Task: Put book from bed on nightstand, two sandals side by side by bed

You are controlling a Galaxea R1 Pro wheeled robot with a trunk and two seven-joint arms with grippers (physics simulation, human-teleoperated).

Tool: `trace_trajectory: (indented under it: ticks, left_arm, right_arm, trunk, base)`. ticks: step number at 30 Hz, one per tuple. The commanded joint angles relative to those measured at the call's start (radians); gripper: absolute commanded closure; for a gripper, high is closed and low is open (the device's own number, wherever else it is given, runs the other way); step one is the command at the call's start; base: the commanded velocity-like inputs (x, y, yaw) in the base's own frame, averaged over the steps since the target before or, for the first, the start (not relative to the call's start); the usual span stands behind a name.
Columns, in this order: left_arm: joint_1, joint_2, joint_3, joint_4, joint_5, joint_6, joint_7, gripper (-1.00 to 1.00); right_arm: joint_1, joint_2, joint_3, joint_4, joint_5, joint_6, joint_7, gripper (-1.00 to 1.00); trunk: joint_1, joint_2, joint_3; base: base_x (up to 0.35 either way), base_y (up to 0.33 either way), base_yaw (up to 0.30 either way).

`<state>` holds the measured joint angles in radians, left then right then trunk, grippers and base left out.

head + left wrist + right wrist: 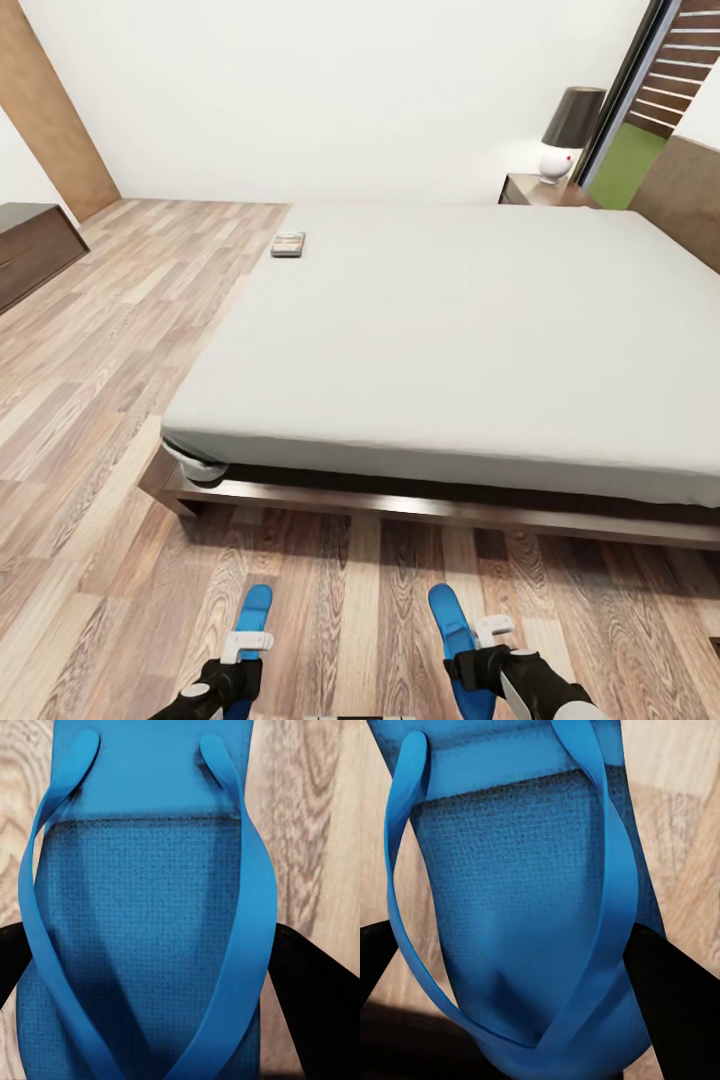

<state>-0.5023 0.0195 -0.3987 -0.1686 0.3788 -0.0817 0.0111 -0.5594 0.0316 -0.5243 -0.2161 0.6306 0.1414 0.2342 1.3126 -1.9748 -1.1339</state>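
Scene: we face the long side of the bed [450, 330] from the wood floor [90, 380]; both arms are low in the head view.

Left sandal [254, 612]: on or just over the floor in front of the bed frame, lying under the left gripper [243, 655]. Long axis runs away from us toward the bed.

Right sandal [452, 625]: the same on our right side, under the right gripper [487, 640], long axis also toward the bed but canted a little leftward at its far tip.

Pair relation: the two are roughly parallel but well apart, with bare floor between them. We judge this gap to be the thing the next move turns on; each arm would bring its own sandal inward.

Left fingers: in the left wrist view the dark fingers [315, 997] flank the left sandal [150, 930] on either side of the sole. Whether they press on it or stand clear, we cannot tell.

Right fingers: same picture in the right wrist view, dark fingers [679, 997] either side of the right sandal [529, 922]; gripping or merely straddling, we cannot tell.

Lift: we cannot tell whether either sole rests on the floor or hangs just above it.

Book [288, 243]: flat on the bed near its far left corner, well beyond both arms.

Nightstand [540, 190]: past the far right corner of the bed, with the lamp [570, 135] on it; across the mattress from the book.

Task standing: sandals near the bed but not yet side by side; book not yet moved.
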Motion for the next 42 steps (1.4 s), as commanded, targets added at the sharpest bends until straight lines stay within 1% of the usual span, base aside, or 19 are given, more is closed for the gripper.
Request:
trace_trajectory:
  ticks: [1,6,11,16,42]
  left_arm:
    - [-0.001,0.001,-0.008,0.000,0.009,-0.004,0.001,1.00]
    - [0.000,0.002,-0.007,0.000,0.009,-0.013,0.001,1.00]
    - [0.001,0.003,-0.006,0.000,0.009,-0.018,0.002,1.00]
    - [0.001,0.002,-0.005,0.000,0.008,-0.040,0.002,1.00]
    - [0.001,0.004,-0.006,0.000,0.008,-0.072,0.001,1.00]
  right_arm:
    - [0.000,0.001,-0.008,-0.004,0.003,0.006,0.008,1.00]
    - [-0.001,0.000,-0.007,-0.003,-0.010,0.003,0.009,1.00]
    - [0.001,-0.021,-0.007,-0.001,-0.014,-0.019,0.008,1.00]
    - [0.002,-0.028,-0.006,-0.001,-0.015,-0.035,0.007,1.00]
    - [0.002,-0.028,-0.005,0.007,-0.015,-0.044,0.001,1.00]
  trunk:
    - [0.000,0.000,-0.001]
    - [0.000,0.000,-0.008]
    - [0.000,0.000,-0.015]
    - [0.000,0.000,-0.024]
    - [0.000,0.000,-0.066]
  base:
    - [0.000,0.000,0.000]
    - [0.000,0.000,0.000]
    - [0.000,0.000,0.000]
    - [0.000,0.000,0.000]
    - [0.000,0.000,0.000]
